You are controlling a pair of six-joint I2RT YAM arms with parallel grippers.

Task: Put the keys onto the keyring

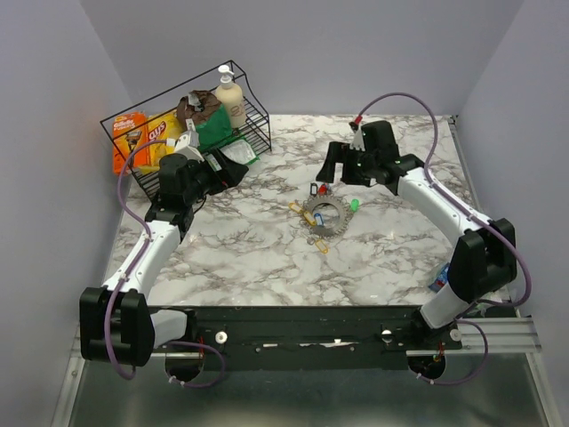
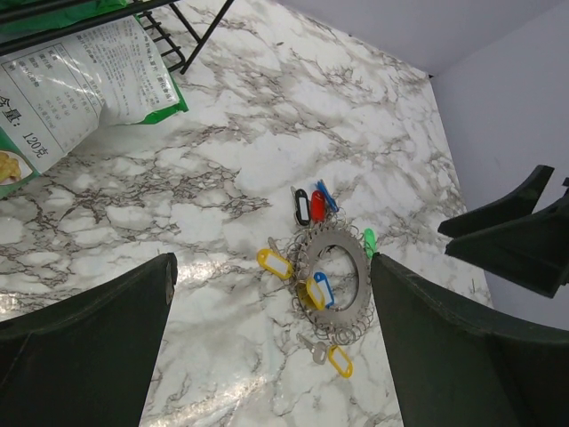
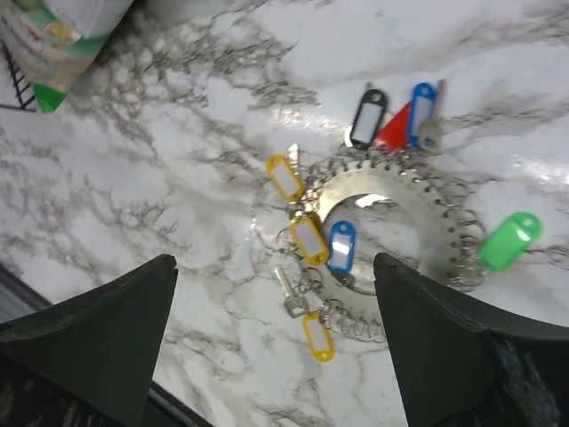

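Now we see the left gripper (image 2: 271,260) and right gripper (image 3: 273,259) spread wide, holding nothing. The keyring (image 3: 440,222) lies near the middle of the worktop (image 1: 267,258), with keys (image 3: 286,298) and coloured tags (image 3: 508,240) around its rim.

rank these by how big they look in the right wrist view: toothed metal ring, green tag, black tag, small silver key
1. toothed metal ring, by far the largest
2. green tag
3. black tag
4. small silver key, smallest
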